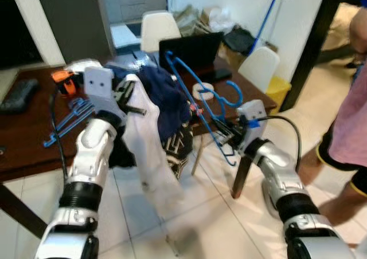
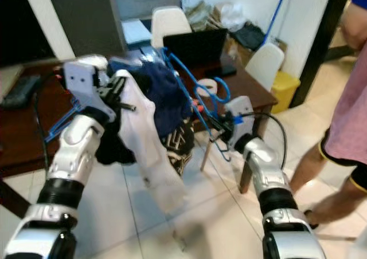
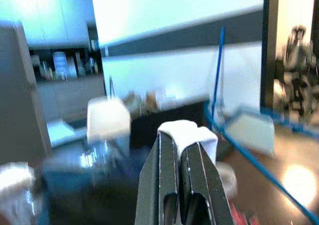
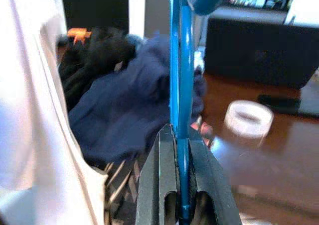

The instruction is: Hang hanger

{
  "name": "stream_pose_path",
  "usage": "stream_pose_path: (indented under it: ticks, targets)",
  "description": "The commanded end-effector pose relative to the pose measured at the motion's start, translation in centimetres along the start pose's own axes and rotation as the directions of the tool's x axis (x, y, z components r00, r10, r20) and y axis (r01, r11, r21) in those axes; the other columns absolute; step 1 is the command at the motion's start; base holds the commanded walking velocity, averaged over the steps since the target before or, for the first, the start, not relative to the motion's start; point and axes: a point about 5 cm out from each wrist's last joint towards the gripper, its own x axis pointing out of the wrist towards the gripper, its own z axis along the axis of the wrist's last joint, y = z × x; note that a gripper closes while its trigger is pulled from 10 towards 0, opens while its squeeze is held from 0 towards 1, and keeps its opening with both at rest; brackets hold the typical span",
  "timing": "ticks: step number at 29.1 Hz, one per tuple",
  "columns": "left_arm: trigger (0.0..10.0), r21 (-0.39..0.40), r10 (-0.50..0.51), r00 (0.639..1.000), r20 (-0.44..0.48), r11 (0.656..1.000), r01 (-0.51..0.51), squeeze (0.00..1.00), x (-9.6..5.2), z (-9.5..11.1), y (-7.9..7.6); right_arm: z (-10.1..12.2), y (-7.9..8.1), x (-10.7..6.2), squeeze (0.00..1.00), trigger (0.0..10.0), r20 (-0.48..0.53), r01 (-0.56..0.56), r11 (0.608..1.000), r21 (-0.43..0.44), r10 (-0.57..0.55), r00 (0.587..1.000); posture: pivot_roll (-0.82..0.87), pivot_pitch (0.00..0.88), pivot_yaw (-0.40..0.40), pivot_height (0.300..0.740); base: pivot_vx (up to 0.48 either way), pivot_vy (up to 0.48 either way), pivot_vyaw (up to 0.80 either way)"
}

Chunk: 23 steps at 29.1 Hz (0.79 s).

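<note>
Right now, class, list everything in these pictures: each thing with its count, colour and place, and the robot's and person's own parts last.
hanger: one, blue, held over the table edge
white garment: one, hanging from the left tool
dark clothes: a navy and black pile, table edge
spare hangers: a few, blue, on the table
table: one, dark brown
laptop: one, black, on the table
tape roll: one, white, on the table
chairs: two, white, behind the table
person: one, pink top, to the right
left tool: shut on white garment
right tool: shut on hanger
</note>
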Motion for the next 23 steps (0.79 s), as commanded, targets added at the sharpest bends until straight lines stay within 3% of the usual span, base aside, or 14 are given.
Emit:
stream_pose_path:
  ticks: [1, 2, 3, 6, 7, 9, 10, 11, 12, 14, 15, 17, 23]
  targets:
    - [10.0, 0.082, 0.012, 0.992, 0.126, 0.996, -0.022, 0.00, 1.4, 4.3, 1.3, 1.4, 0.4, 0.9, 0.00, 10.0, 0.061, -0.024, 0.999, 0.026, 0.023, 0.998, 0.09, 0.000, 0.006, 0.740, 0.341, 0.000, 0.00]
    - [10.0, 0.082, 0.012, 0.992, 0.126, 0.996, -0.022, 0.00, 1.4, 4.3, 1.3, 1.4, 0.4, 0.9, 0.00, 10.0, 0.061, -0.024, 0.999, 0.026, 0.023, 0.998, 0.09, 0.000, 0.006, 0.740, 0.341, 0.000, 0.00]
    - [10.0, 0.123, -0.007, 0.973, 0.230, 0.992, -0.022, 0.00, 2.6, 8.0, 1.6, 2.2, 0.2, 1.2, 0.00, 10.0, 0.091, -0.025, 0.998, 0.053, 0.020, 0.996, 0.09, 0.000, 0.006, 0.740, 0.341, 0.000, 0.00]
    - [10.0, 0.123, -0.007, 0.973, 0.230, 0.992, -0.022, 0.00, 2.6, 8.0, 1.6, 2.2, 0.2, 1.2, 0.00, 10.0, 0.091, -0.025, 0.998, 0.053, 0.020, 0.996, 0.09, 0.000, 0.006, 0.740, 0.341, 0.000, 0.00]
    - [10.0, 0.182, -0.025, 0.940, 0.339, 0.982, -0.040, 0.00, 3.6, 12.2, 1.9, 2.8, 0.2, 1.4, 0.00, 10.0, 0.106, -0.034, 0.997, 0.068, 0.027, 0.994, 0.09, 0.000, 0.001, 0.740, 0.341, 0.000, -0.80]
    - [10.0, 0.182, -0.025, 0.940, 0.339, 0.982, -0.040, 0.00, 3.6, 12.2, 1.9, 2.8, 0.2, 1.4, 0.00, 10.0, 0.106, -0.034, 0.997, 0.068, 0.027, 0.994, 0.09, 0.000, 0.001, 0.740, 0.341, 0.000, -0.80]
    - [10.0, 0.255, -0.037, 0.898, 0.439, 0.963, -0.085, 0.00, 4.1, 16.3, 2.5, 3.1, 0.2, 1.5, 0.00, 10.0, 0.111, -0.034, 0.997, 0.072, 0.026, 0.993, 0.09, 0.000, 0.000, 0.740, 0.334, 0.000, 0.00]
    - [10.0, 0.255, -0.037, 0.898, 0.439, 0.963, -0.085, 0.00, 4.1, 16.3, 2.5, 3.1, 0.2, 1.5, 0.00, 10.0, 0.111, -0.034, 0.997, 0.072, 0.026, 0.993, 0.09, 0.000, 0.000, 0.740, 0.334, 0.000, 0.00]
    - [10.0, 0.317, -0.054, 0.859, 0.509, 0.940, -0.128, 0.00, 4.2, 19.6, 3.0, 3.2, 0.2, 1.4, 0.00, 10.0, 0.109, -0.035, 0.997, 0.072, 0.027, 0.994, 0.10, 0.000, -0.002, 0.740, 0.326, 0.000, 0.00]
    - [10.0, 0.317, -0.054, 0.859, 0.509, 0.940, -0.128, 0.00, 4.2, 19.6, 3.0, 3.2, 0.2, 1.4, 0.00, 10.0, 0.109, -0.035, 0.997, 0.072, 0.027, 0.994, 0.10, 0.000, -0.002, 0.740, 0.326, 0.000, 0.00]
    - [10.0, 0.354, -0.072, 0.830, 0.554, 0.922, -0.156, 0.00, 4.1, 21.7, 3.2, 3.2, 0.2, 1.3, 0.00, 10.0, 0.103, -0.034, 0.997, 0.068, 0.027, 0.994, 0.10, 0.000, -0.005, 0.740, 0.330, 0.000, 0.00]
    - [10.0, 0.361, -0.087, 0.814, 0.574, 0.920, -0.156, 0.00, 4.1, 22.9, 3.3, 3.0, 0.3, 1.3, 0.00, 10.0, 0.089, -0.031, 0.998, 0.055, 0.026, 0.996, 0.10, 0.000, -0.003, 0.740, 0.330, 0.000, 0.00]
    - [10.0, 0.371, -0.128, 0.811, 0.571, 0.921, -0.116, 0.00, 4.6, 24.0, 3.1, 3.1, 0.3, 1.4, 0.00, 10.0, 0.084, -0.015, 0.999, 0.045, 0.011, 0.996, 0.10, 0.000, 0.002, 0.740, 0.329, 0.000, 0.00]
